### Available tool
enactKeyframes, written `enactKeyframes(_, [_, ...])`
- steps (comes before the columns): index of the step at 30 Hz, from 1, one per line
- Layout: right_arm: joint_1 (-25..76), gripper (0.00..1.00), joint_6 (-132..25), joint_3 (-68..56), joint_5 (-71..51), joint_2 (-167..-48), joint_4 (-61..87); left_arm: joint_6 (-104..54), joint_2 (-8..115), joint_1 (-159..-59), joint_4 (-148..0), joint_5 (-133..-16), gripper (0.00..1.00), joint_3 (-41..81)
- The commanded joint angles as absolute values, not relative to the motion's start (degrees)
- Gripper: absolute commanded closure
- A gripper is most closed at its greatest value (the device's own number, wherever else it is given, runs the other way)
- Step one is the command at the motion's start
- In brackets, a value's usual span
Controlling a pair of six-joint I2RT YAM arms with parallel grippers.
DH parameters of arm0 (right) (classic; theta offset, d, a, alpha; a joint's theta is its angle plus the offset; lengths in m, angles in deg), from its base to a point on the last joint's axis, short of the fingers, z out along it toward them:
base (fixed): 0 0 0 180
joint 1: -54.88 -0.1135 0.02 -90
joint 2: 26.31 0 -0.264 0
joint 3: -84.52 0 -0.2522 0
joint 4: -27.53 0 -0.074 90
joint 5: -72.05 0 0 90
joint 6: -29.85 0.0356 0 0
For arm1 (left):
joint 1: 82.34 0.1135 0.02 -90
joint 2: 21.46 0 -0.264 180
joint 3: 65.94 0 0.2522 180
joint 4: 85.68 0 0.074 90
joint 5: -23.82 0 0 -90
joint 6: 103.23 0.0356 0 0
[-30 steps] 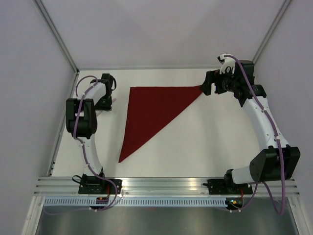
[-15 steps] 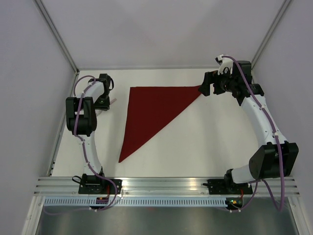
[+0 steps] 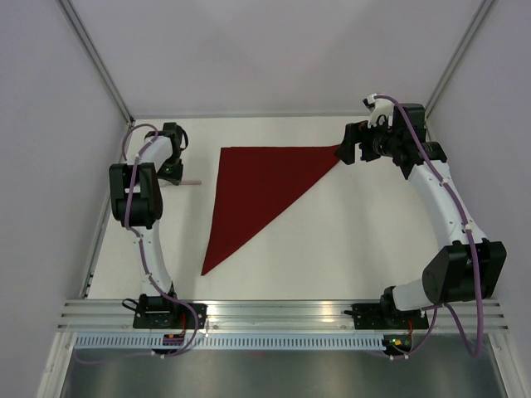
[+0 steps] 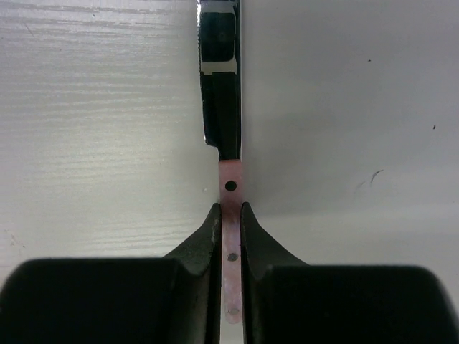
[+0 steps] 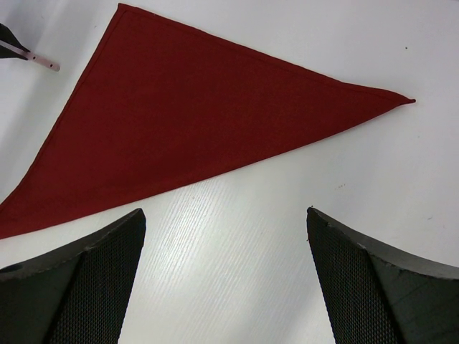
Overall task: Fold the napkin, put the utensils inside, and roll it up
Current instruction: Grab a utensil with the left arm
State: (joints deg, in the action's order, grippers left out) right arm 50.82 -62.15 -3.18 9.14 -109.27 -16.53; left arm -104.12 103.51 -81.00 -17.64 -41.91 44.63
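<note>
**A:** How does the left arm stand?

**B:** It stands bent to the left of the napkin [image 3: 257,186], with the wrist turned down to the table [image 3: 357,240]. The left gripper [image 4: 229,208] is clenched on a thin utensil [image 4: 229,179]. This has a flat pinkish handle with small round holes, and further out a dark, shiny part.

**A:** And the napkin?

**B:** It is dark red matte cloth with a stitched hem. It lies flat as a triangle on the white, grained table, between both grippers. The long point goes toward the arm bases.

**A:** The right arm?

**B:** It reaches far forward. The right gripper [image 5: 224,213] is just beside the napkin's right corner, without touching. Its fingers [image 5: 79,279] are spread wide and grasp nothing. The pads have a fine black mesh.
</note>
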Motion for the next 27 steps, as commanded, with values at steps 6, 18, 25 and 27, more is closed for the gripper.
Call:
enactKeyframes(6, [50.31, 0.02, -62.34, -2.79, 9.91, -108.13, -16.73, -81.45, 102.92, -81.38, -22.15, -42.98, 0.98, 41.52])
enactKeyframes(18, [50.31, 0.02, -62.43, -3.06, 10.43, -107.78, -17.08, -50.07, 95.62, -81.73, -37.82, -53.44, 0.98, 37.90])
enactKeyframes(25, [50.31, 0.02, -62.52, -3.06, 10.61, -107.78, -17.08, -34.87, 89.82, -84.89, -41.41, -58.35, 0.98, 38.52])
enactKeyframes(27, [50.31, 0.02, -62.43, -3.06, 10.52, -107.87, -17.17, -28.91, 87.97, -86.73, -41.86, -60.54, 0.98, 39.57])
